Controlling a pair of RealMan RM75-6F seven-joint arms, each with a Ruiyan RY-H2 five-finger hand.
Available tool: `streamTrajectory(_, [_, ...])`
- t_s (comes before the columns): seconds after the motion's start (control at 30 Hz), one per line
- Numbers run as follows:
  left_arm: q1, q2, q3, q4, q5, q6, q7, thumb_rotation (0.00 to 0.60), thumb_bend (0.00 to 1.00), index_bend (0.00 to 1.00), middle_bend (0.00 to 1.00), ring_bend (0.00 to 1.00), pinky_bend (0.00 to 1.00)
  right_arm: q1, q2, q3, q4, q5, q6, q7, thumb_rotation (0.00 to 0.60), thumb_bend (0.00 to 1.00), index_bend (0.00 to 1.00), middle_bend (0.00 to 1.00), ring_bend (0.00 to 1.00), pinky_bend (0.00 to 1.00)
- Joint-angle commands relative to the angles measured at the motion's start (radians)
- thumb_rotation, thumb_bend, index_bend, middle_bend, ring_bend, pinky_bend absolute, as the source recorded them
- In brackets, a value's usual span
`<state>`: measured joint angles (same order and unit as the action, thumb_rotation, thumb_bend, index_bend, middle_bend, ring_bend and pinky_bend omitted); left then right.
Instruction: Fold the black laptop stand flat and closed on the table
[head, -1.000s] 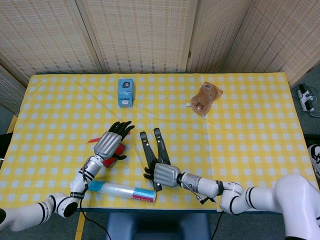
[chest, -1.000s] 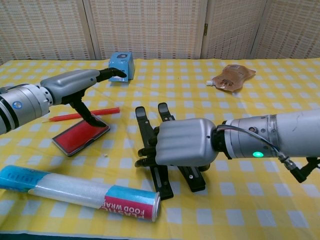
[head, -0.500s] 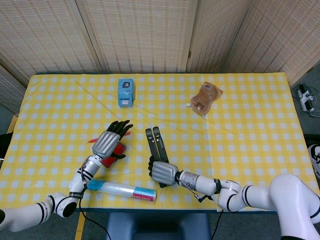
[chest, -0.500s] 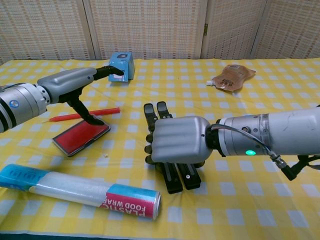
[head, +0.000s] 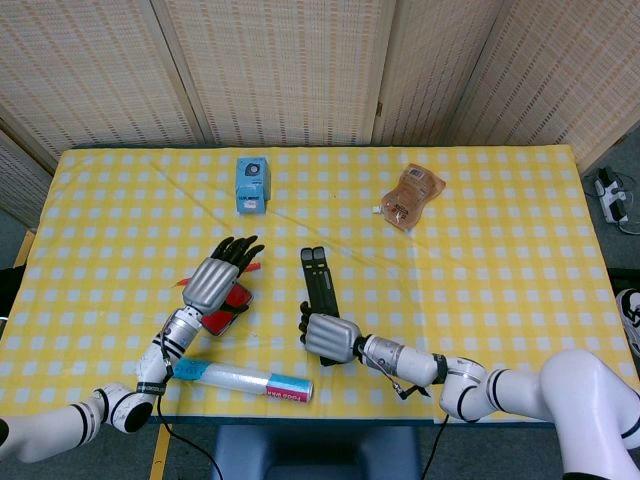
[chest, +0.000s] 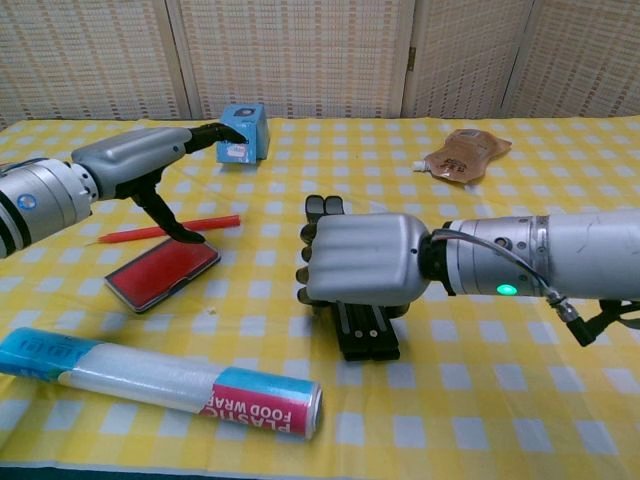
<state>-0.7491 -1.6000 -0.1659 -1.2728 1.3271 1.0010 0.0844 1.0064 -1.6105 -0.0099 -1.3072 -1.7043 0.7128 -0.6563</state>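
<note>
Stand (head: 320, 283) arms now together (apparently flat)

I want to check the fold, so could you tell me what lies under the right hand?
The black laptop stand, its two arms side by side, lies under the right hand. Its middle is covered.

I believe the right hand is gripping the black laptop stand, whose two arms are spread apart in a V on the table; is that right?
Not quite. The right hand does grip the black laptop stand, but its two arms lie closed side by side, not spread in a V. The head view shows them parallel and touching on the table.
</note>
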Motion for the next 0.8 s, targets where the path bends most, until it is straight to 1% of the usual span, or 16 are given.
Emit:
streamTrajectory(0.03, [0.003,0.017,-0.009,-0.019,-0.007,0.011,0.020,0.600,0.11,0.00,0.00,0.00,0.00,-0.054,0.043,0.032,-0.090,0.078,0.036,-0.072,0.600,0.26,0.01,0.11,0.16,0.12])
streamTrajectory(0.1, [0.005,0.029,-0.013,-0.025,-0.015,0.014,0.041,0.600,0.11,0.00,0.00,0.00,0.00,-0.082,0.066,0.043,-0.132,0.109,0.069,-0.100,0.600,0.27,0.00,0.09,0.15,0.12])
streamTrajectory(0.23, [0.023,0.061,-0.028,-0.053,-0.057,0.033,0.088,0.600,0.12,0.00,0.00,0.00,0.00,-0.168,0.141,0.060,-0.247,0.173,0.183,-0.149,0.600,0.26,0.00,0.09,0.15,0.12])
streamTrajectory(0.4, [0.068,0.133,-0.042,-0.125,-0.117,0.069,0.125,0.600,0.13,0.00,0.00,0.00,0.00,-0.295,0.253,0.058,-0.374,0.229,0.354,-0.146,0.600,0.26,0.00,0.11,0.16,0.13])
streamTrajectory(0.47, [0.091,0.164,-0.043,-0.154,-0.133,0.090,0.133,0.600,0.13,0.00,0.00,0.00,0.00,-0.342,0.292,0.050,-0.401,0.231,0.417,-0.127,0.600,0.26,0.00,0.13,0.18,0.13])
streamTrajectory(0.6, [0.148,0.224,-0.038,-0.199,-0.154,0.152,0.144,0.600,0.13,0.00,0.00,0.00,0.00,-0.441,0.355,0.035,-0.431,0.226,0.549,-0.042,0.600,0.26,0.00,0.16,0.21,0.13])
streamTrajectory(0.73, [0.221,0.278,-0.025,-0.239,-0.168,0.221,0.124,0.600,0.13,0.00,0.00,0.00,0.00,-0.542,0.406,0.013,-0.454,0.237,0.646,0.142,0.600,0.26,0.00,0.17,0.21,0.13])
streamTrajectory(0.8, [0.257,0.305,-0.012,-0.263,-0.163,0.256,0.116,0.600,0.13,0.00,0.00,0.00,0.00,-0.578,0.428,0.005,-0.451,0.235,0.680,0.211,0.600,0.26,0.01,0.17,0.21,0.13])
